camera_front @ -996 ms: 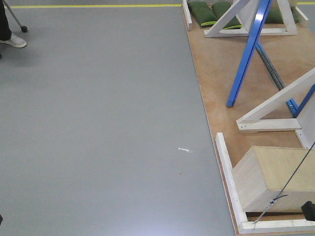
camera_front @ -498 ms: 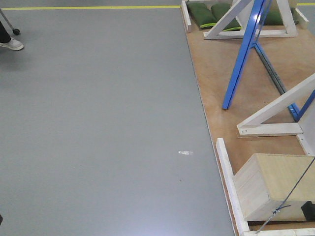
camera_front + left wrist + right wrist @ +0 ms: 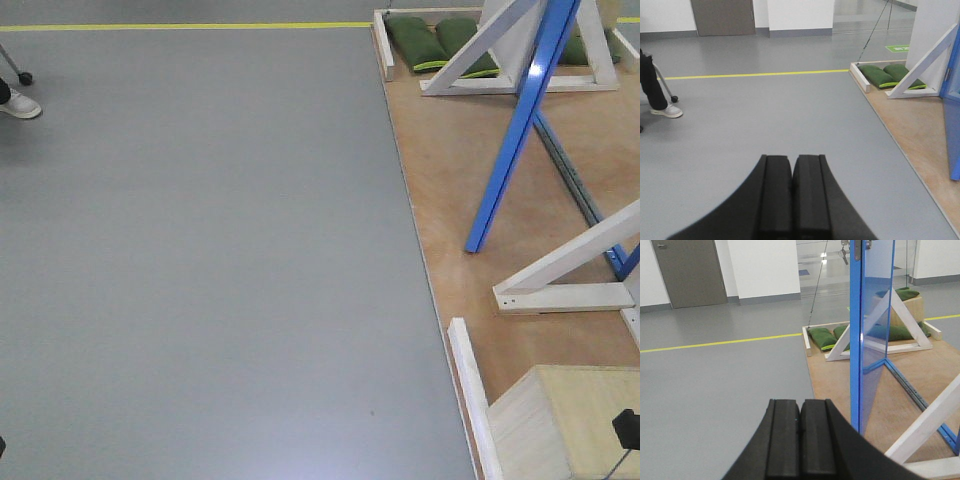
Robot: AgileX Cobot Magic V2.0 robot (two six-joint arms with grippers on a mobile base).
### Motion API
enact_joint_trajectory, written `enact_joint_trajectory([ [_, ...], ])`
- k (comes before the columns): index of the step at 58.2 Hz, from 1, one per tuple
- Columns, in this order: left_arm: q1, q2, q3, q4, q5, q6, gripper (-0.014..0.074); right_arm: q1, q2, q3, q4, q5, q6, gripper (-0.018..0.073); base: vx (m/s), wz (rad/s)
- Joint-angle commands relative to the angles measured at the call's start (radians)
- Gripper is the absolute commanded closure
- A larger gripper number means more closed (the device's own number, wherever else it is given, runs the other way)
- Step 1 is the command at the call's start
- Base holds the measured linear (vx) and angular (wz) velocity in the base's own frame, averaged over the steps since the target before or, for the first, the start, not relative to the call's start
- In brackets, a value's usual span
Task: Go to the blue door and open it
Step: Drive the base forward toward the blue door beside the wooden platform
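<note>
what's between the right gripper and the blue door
In the right wrist view, only bare grey floor and the near edge of the plywood platform lie between the right gripper, jaws shut, and the blue door.

The tall glossy blue door [image 3: 520,125] sits lower in frame now. The pale plywood box [image 3: 560,420] has slid toward the bottom edge.

Front view high, tilted down over grey floor [image 3: 200,250] and plywood platform [image 3: 450,150], wrist views low, level, facing forward past left gripper [image 3: 792,160] and right gripper [image 3: 800,402], all sharing green sandbags [image 3: 415,45] at platform's far corner.
</note>
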State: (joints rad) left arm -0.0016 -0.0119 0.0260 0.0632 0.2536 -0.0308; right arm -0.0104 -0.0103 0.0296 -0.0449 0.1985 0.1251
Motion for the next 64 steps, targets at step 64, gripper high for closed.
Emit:
enact_joint_trajectory([
  [64, -0.006, -0.011, -0.026, -0.006, -0.077, -0.001, 0.0524, -0.003, -0.014, 0.002, -0.006, -0.079, -0.011, 0.0547, 0.43, 0.05],
])
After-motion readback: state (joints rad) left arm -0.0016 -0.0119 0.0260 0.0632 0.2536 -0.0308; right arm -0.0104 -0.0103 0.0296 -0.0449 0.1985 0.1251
